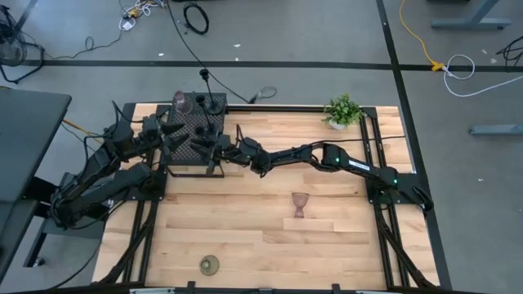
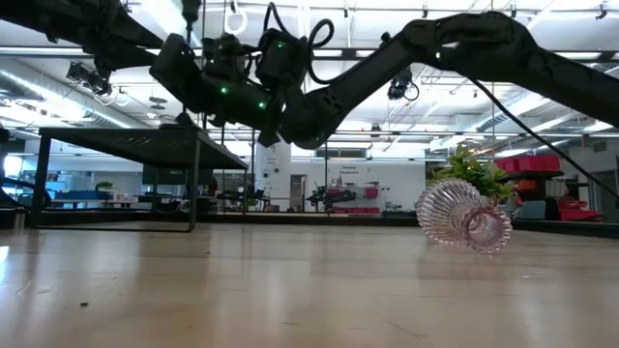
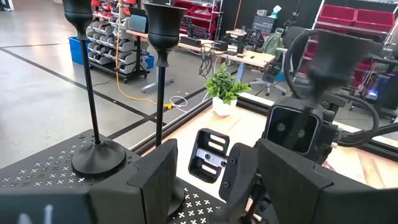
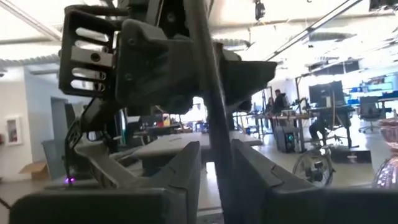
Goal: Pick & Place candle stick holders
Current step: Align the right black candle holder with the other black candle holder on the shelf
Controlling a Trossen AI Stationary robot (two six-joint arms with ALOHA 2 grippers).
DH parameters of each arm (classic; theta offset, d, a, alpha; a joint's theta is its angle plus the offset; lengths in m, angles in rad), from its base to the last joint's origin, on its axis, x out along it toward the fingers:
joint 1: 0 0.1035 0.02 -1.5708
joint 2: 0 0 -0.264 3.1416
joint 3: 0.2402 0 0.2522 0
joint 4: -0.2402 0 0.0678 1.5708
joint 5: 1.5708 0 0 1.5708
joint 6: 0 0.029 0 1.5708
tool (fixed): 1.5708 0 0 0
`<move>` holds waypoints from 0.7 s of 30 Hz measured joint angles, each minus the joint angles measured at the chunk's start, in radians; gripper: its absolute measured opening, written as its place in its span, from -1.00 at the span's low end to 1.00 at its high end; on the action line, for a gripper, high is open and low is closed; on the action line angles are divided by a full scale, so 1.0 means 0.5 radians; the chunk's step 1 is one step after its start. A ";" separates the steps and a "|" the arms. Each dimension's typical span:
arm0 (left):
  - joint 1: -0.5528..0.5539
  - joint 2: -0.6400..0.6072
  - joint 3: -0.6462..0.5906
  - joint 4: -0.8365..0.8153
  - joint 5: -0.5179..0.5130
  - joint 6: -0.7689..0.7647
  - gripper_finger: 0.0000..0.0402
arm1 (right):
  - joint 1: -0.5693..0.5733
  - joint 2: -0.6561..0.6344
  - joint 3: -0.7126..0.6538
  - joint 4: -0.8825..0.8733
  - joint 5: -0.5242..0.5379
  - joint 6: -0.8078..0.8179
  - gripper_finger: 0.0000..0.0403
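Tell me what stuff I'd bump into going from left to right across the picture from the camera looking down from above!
Left gripper → black mesh box → right gripper → pink glass goblet lying on the table → green potted plant.

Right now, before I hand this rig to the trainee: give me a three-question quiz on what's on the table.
1. True or false: the pink ribbed glass goblet on the bare wooden table stands upright.
2. How many pink glass goblets stand on the black perforated mesh box?
3. Where is the squat olive-gold round holder?
A) on the mesh box
B) alone, near the table edge opposite the box
C) beside the green potted plant
Key: 1 false, it lies on its side. 2 one, the corner goblet. 3 B.
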 joint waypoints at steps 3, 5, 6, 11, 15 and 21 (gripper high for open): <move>0.000 0.000 0.000 -0.002 0.000 0.001 0.12 | 0.001 -0.023 0.000 -0.050 -0.028 -0.014 -0.56; 0.000 0.000 0.000 -0.002 0.000 0.000 0.12 | 0.001 -0.056 0.000 -0.105 -0.027 -0.011 -0.56; 0.000 0.000 0.000 -0.002 0.000 0.000 0.12 | 0.001 -0.079 0.000 -0.139 -0.027 -0.012 -0.56; 0.000 0.000 0.000 -0.002 0.000 -0.005 0.12 | 0.002 -0.166 0.003 -0.376 -0.033 -0.059 -0.56; 0.000 0.000 0.000 -0.003 0.000 -0.005 0.12 | 0.002 -0.183 0.003 -0.399 -0.086 -0.064 -0.53; 0.000 0.000 0.000 -0.011 0.000 -0.005 0.12 | 0.004 -0.183 0.003 -0.409 -0.133 -0.052 -0.33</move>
